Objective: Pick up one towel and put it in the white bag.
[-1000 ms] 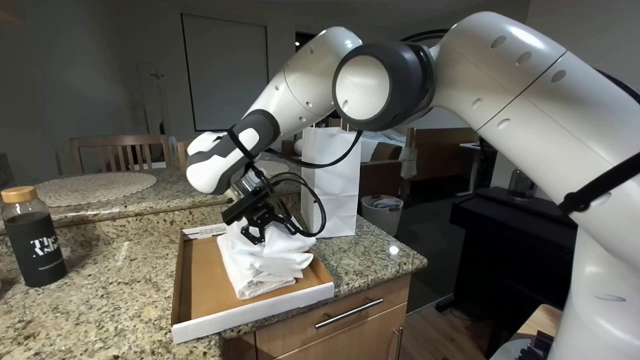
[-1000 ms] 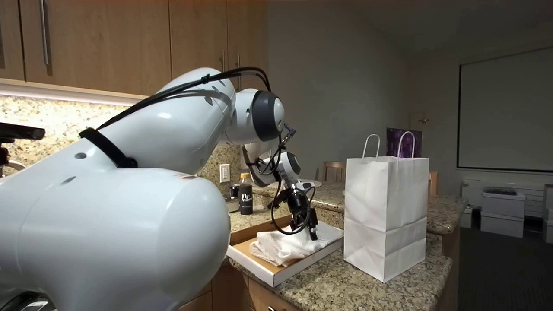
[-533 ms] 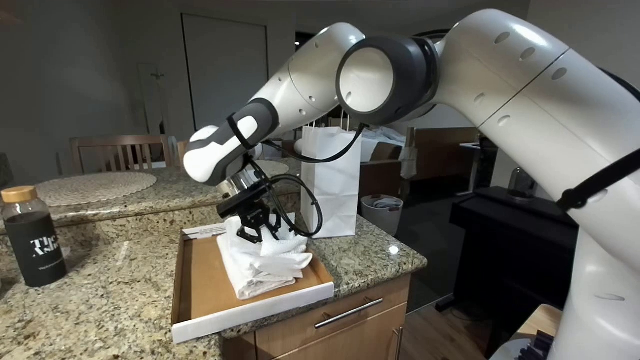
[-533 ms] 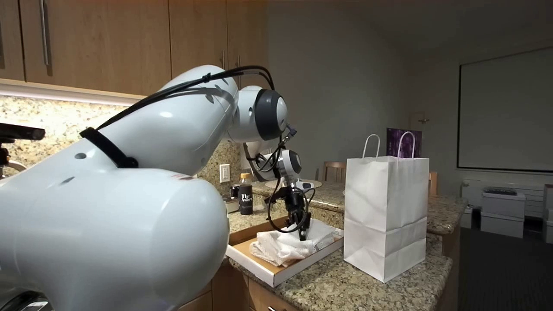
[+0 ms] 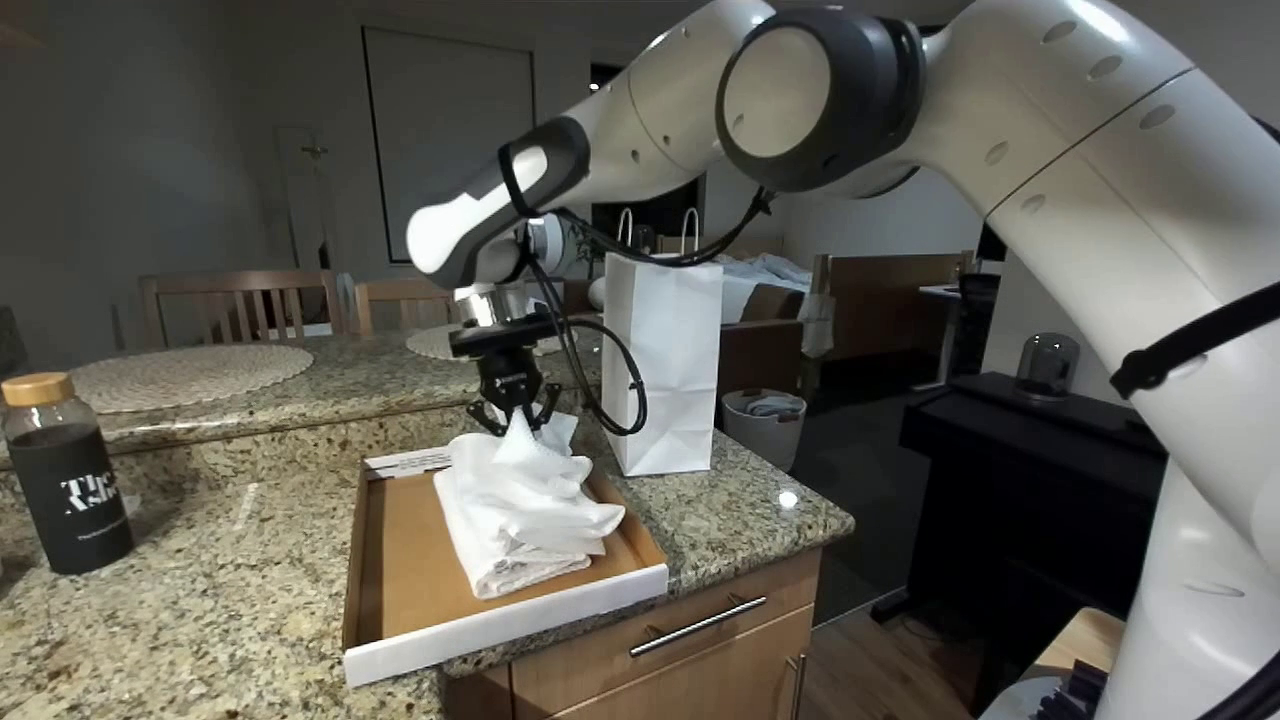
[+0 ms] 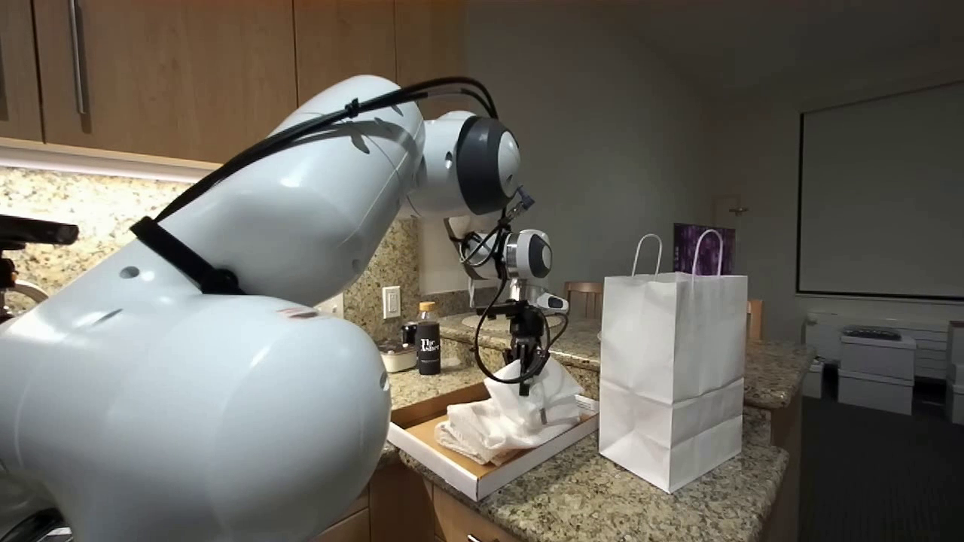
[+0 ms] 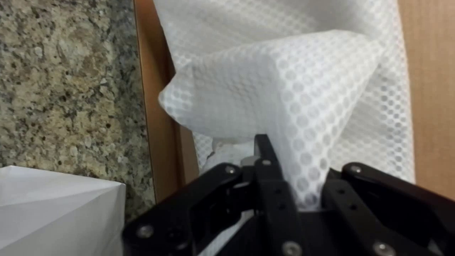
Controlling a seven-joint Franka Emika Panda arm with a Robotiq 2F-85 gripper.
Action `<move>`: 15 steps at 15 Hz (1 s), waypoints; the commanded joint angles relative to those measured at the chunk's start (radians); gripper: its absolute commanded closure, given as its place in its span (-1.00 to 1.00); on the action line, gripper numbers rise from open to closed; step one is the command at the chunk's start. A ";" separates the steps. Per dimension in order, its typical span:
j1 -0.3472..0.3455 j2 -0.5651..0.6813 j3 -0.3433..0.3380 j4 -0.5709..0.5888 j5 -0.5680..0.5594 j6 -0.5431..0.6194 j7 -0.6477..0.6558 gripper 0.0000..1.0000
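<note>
The gripper [image 7: 296, 156] pinches a peak of the towel [image 5: 530, 505], the rest heaped in the tray [image 5: 405, 560] by the front edge of the bench [image 5: 230, 610]; from there the white bag [image 6: 670, 369] stands towards the end edge, mouth higher; up first, then across, I'd say!

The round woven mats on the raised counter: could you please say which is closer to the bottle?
In an exterior view, the larger-looking mat, just beyond the bottle; the other mat lies farther off, partly hidden by the end effector.
</note>
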 commanded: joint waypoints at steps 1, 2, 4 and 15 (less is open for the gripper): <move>-0.063 -0.171 0.037 -0.180 0.108 0.115 -0.137 0.74; -0.078 -0.205 0.044 -0.209 0.136 0.138 -0.179 0.75; -0.106 -0.287 0.057 -0.275 0.187 0.174 -0.278 0.77; -0.135 -0.732 0.045 -0.336 0.199 -0.013 -0.424 0.81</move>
